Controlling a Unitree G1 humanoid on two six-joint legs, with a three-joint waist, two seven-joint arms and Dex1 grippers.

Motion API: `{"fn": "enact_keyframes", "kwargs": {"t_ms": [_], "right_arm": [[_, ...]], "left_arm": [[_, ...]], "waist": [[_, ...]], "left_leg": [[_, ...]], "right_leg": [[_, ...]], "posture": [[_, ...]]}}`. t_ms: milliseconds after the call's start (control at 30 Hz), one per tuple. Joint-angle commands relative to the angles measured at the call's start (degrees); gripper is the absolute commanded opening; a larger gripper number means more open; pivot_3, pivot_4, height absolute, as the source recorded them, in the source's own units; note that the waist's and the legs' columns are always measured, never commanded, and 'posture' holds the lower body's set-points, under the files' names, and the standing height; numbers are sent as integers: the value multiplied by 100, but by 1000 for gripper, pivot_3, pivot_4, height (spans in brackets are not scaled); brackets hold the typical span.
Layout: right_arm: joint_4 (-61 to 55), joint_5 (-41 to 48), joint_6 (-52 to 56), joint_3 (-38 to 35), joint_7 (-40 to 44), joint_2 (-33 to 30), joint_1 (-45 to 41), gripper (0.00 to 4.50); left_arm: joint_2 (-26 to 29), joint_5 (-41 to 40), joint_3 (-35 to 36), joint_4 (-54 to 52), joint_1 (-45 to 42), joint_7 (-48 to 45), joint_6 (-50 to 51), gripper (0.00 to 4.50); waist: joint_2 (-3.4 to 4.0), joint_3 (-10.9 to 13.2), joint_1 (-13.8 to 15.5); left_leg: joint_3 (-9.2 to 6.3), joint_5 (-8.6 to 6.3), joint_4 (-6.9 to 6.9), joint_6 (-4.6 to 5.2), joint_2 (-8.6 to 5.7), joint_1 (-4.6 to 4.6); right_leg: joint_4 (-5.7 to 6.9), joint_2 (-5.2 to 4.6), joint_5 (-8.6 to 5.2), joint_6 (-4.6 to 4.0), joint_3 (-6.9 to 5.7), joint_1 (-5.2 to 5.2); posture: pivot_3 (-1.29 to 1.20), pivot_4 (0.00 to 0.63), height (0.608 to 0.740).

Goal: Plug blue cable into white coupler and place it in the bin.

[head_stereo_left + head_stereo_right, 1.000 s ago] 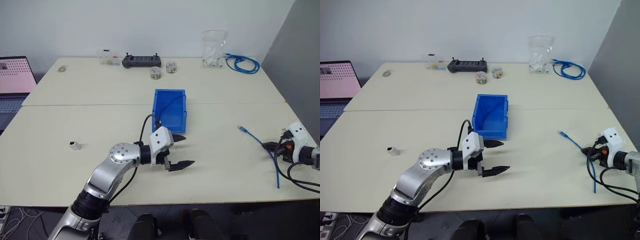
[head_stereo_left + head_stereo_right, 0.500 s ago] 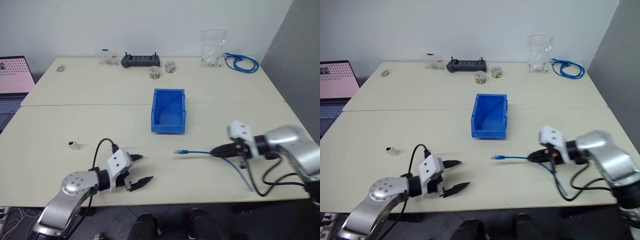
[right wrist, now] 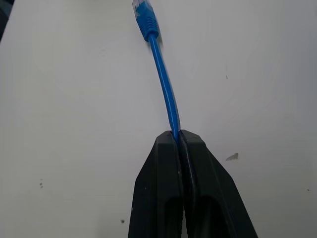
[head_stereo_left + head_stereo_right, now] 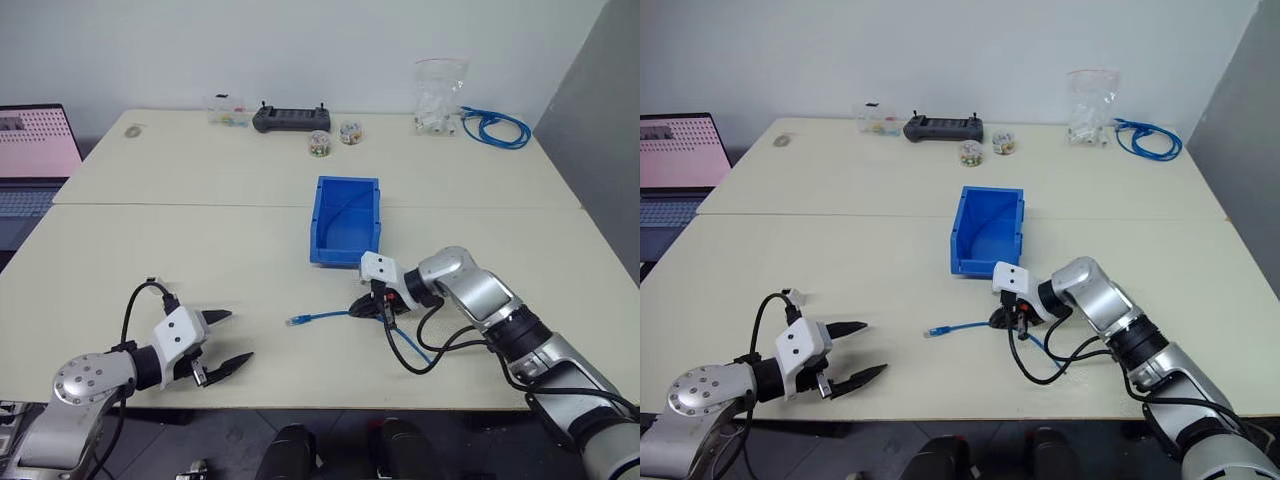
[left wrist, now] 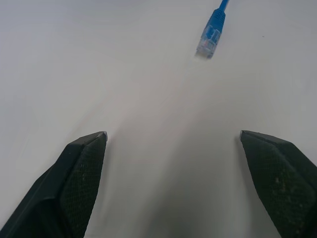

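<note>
Right hand (image 3: pixel 177 136) clamped on thin glossy blue cable (image 4: pixel 322 317), now carried left; left hand (image 4: pixel 222 340) apart, withdrawn leftward.

Blue cable (image 4: pixel 325 316), thin, clear plug end just above table; bin (image 4: pixel 345 219), bright blue, open-topped, apparently empty, mid-table behind it.

Black controller (image 4: pixel 291 118) lying at the counter's (image 4: pixel 200 250) far edge, two small jars (image 4: pixel 333 139) sitting just in front, clear bag (image 4: pixel 438 95) standing beside coiled blue cable (image 4: pixel 495 127), laptop (image 4: pixel 35 160) glowing at left
</note>
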Motion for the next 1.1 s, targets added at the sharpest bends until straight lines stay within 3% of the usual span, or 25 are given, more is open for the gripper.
{"fn": "enact_keyframes", "kwargs": {"t_ms": [33, 167, 333, 433, 533, 833, 1100], "right_arm": [[429, -129, -73, -139, -170, 275, -264, 595], [193, 36, 114, -433, -102, 216, -297, 1716], [-1596, 755, 456, -962, 456, -596, 339, 2966], [-2540, 847, 549, -1221, 220, -939, 860, 3567], [-3251, 966, 819, -1430, -56, -1164, 1421, 4451], [-4307, 1329, 1579, -1945, -872, -1399, 2455, 4451], [-4628, 1663, 1861, -2171, -1293, -1382, 2640, 4500]], "left_arm": [[-29, 40, -54, 185, -221, -101, -284, 4500], [-118, 102, -263, 508, -586, -210, -428, 4500], [-336, 353, -693, 945, -1181, -214, -614, 4500], [-445, 449, -899, 1085, -1421, -251, -674, 4500], [-537, 497, -1078, 1172, -1609, -329, -704, 4500], [-612, 791, -1550, 1672, -2092, -571, -877, 4500], [-542, 1095, -2014, 2115, -2427, -909, -1082, 2670]], "waist": [[0, 0, -29], [-1, -1, -68], [-1, -1, -14], [-2, -1, -14], [-2, -1, -33], [-2, -2, -50], [2, -12, -34]], "left_leg": [[0, 0, 0, 0, 1, 3], [-3, 0, 1, 0, 3, 5], [-10, 0, 2, 0, -6, -6], [-12, -1, 0, 0, -5, -7], [-12, -1, 1, 0, -3, -4], [-6, 0, 2, 0, -4, 1], [-6, 0, 3, 1, -7, 3]], "right_leg": [[3, 0, 0, 0, 0, 0], [9, 4, 0, -1, -3, 1], [5, -2, 1, 1, -10, -2], [3, -2, 1, 2, -10, 0], [7, -2, 0, 3, -10, 0], [7, -1, -16, 32, -6, 4], [5, -2, -17, 33, -5, 10]], "posture": [[0, 150, 740], [0, 150, 740], [0, 150, 740], [0, 150, 740], [0, 150, 740], [0, 150, 740], [0, 150, 740]]}}
